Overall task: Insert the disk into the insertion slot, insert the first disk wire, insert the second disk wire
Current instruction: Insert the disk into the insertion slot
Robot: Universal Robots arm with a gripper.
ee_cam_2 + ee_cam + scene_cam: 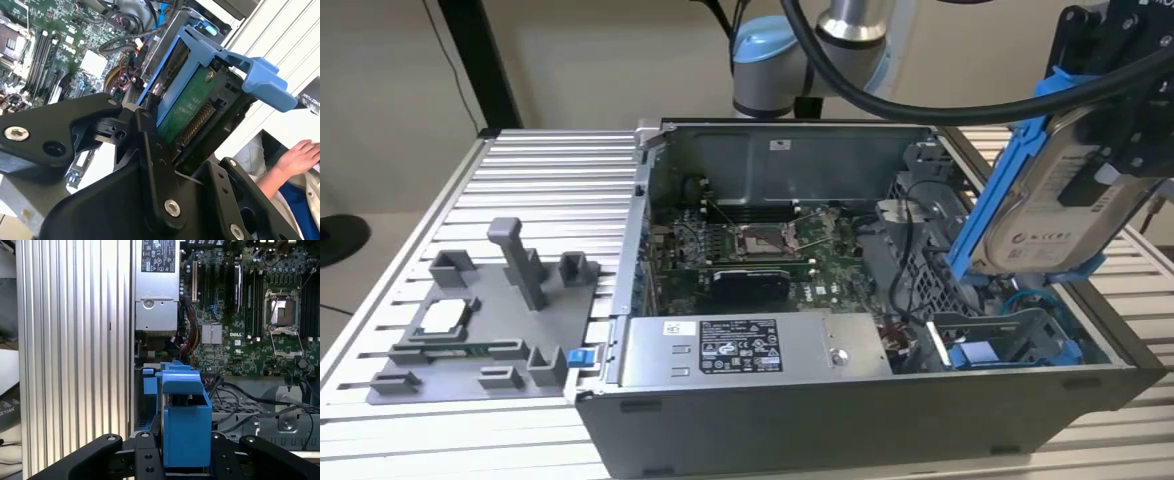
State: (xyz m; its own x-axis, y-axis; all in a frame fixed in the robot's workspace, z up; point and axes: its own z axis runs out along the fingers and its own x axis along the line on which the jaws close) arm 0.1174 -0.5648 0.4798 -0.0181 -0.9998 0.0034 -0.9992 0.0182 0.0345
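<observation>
Tool [183, 459] grips one disk [1051, 205] above one insertion slot [1007, 335]

On my slatted aluminium table [547, 170] an open computer case [854, 410] lies with its green motherboard [834, 270] exposed. A grey labelled power supply [740, 347] runs along its near wall. A grey fixture tray [454, 345] sits at the exterior view's left.

gripper [1110, 150] gets cut off at the exterior view's top-right corner and kinda hides the upper end of the disk [1047, 215]
</observation>
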